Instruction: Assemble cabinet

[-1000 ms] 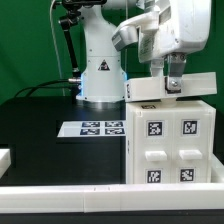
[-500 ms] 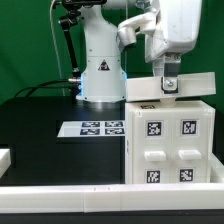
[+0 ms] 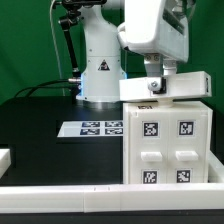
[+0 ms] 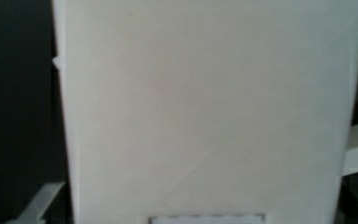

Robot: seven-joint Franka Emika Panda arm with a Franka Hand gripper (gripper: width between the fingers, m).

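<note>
A robot arm's end effector [image 3: 154,84] grips a thick white bar across its width and holds it at the top of the cabinet box [image 3: 170,150], which stands on the dark surface [image 3: 35,125] at the exterior view's right, its tagged drawer fronts facing the camera. The bar is almost level, sloping slightly, and juts past the box's top corner toward the exterior view's left; whether its far edge touches the box cannot be told. In the wrist view the same bar fills nearly the whole picture, a plain smooth white face with no lip or handle showing. It looks like thick, rigid moulded plastic: light enough for a two-finger pinch, stiff enough not to sag, but probably slick. A grip taken off-centre could let it pivot or slide when it is turned. A hold near the middle of its length, with the fingers across its width, seems the safest choice. The box looks bulky and hollow, likely to shift if pushed sideways, so any seating pressure would best go straight down. The marker board [image 3: 94,128] lies flat to the exterior view's left of the box, a white rail [image 3: 90,194] runs along the near side, and a small white piece [image 3: 4,157] sits at the far left edge.
</note>
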